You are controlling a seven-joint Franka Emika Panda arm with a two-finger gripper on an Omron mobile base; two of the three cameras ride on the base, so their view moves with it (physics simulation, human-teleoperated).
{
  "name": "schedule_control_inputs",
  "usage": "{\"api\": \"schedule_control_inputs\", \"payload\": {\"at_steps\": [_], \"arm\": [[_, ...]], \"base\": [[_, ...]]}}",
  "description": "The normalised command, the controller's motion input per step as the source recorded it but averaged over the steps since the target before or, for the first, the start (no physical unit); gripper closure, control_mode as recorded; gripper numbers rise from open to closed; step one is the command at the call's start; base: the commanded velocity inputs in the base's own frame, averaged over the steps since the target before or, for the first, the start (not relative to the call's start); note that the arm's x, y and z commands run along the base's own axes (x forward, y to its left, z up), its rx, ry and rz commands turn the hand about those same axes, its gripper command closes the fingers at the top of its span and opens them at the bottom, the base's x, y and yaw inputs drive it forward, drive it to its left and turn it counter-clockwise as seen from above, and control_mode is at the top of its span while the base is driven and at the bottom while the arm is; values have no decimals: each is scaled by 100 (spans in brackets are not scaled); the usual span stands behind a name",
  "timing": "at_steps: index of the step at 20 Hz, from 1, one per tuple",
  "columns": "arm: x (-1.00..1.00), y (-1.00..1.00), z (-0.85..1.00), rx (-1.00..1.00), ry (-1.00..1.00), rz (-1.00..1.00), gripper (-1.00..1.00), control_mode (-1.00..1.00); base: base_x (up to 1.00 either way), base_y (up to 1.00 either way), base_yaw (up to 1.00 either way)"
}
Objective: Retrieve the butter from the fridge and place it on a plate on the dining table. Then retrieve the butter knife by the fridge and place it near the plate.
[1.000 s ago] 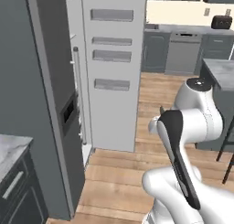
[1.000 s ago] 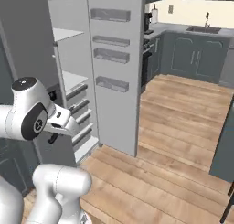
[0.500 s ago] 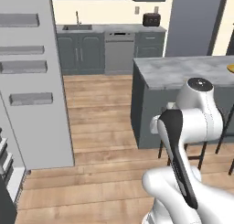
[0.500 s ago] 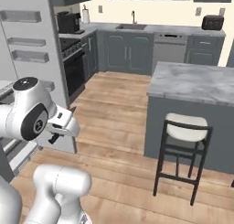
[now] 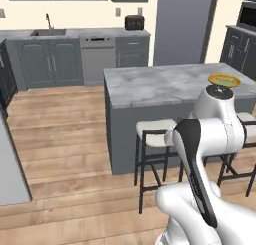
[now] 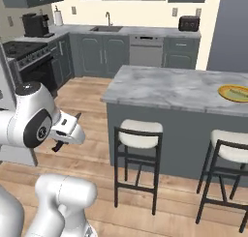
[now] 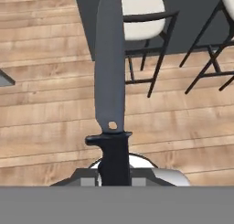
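Short of the dining table [image 6: 179, 88], end effector [image 7: 113, 175] grips the butter knife [image 7: 109, 81].

Two rear base views facing the dining table [image 5: 165, 84] from either side; hand view close, down toward floor.

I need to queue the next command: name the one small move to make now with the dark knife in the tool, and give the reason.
Probably drive closer to the grey-white marble island before reaching. The slim dark butter knife is clamped by its handle in the shut tool, while the yellow-rimmed round plate sits at the island's far right end, beyond the stools, seemingly outside easy reach from here.
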Motion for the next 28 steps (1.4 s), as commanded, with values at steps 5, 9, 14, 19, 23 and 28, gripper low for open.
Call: {"api": "schedule_control_inputs", "payload": {"at_steps": [5, 9, 14, 19, 23, 28], "arm": [[0, 0, 0, 0, 0, 0, 100, 100], [0, 0, 0, 0, 0, 0, 100, 100], [0, 0, 0, 0, 0, 0, 100, 100], [0, 0, 0, 0, 0, 0, 100, 100], [0, 0, 0, 0, 0, 0, 100, 100], [0, 0, 0, 0, 0, 0, 100, 100]], "base": [[27, -100, -21], [30, -100, -21], [62, -100, -12], [79, -100, -8], [73, -100, -5], [60, -100, 0]]}}
